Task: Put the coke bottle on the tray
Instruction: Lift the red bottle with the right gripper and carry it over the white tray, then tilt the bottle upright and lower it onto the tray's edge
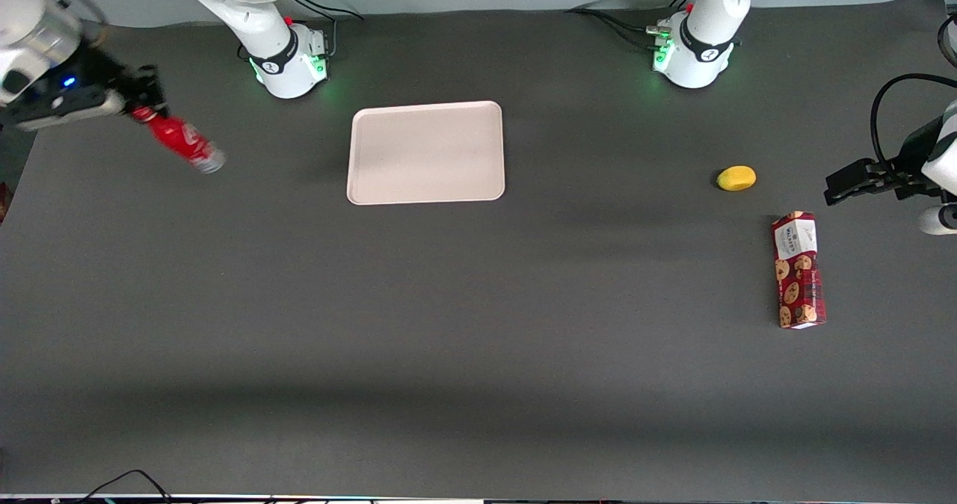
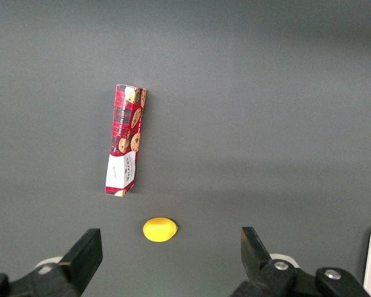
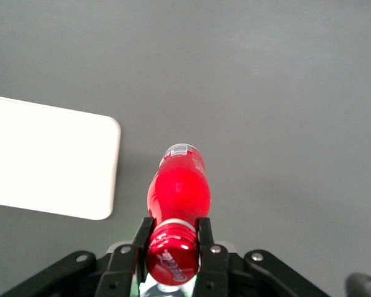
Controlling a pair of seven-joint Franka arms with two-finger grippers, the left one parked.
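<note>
My right gripper [image 1: 143,109] is shut on the red cap end of the coke bottle [image 1: 182,142] and holds it off the table, tilted, silvery base pointing down toward the tray. It hangs at the working arm's end of the table, well off to the side of the tray [image 1: 426,152]. The tray is flat, pale pink-beige and bare. In the right wrist view the fingers [image 3: 141,238] clamp the bottle [image 3: 179,192] at its neck, my gripper [image 3: 173,238] is closed round it, and a corner of the tray [image 3: 49,161] shows beside the bottle.
A yellow lemon-like object [image 1: 736,178] and a red cookie box [image 1: 798,270] lie toward the parked arm's end of the table; both also show in the left wrist view, lemon [image 2: 159,229] and box [image 2: 126,139]. The two arm bases [image 1: 288,63] stand farther from the camera than the tray.
</note>
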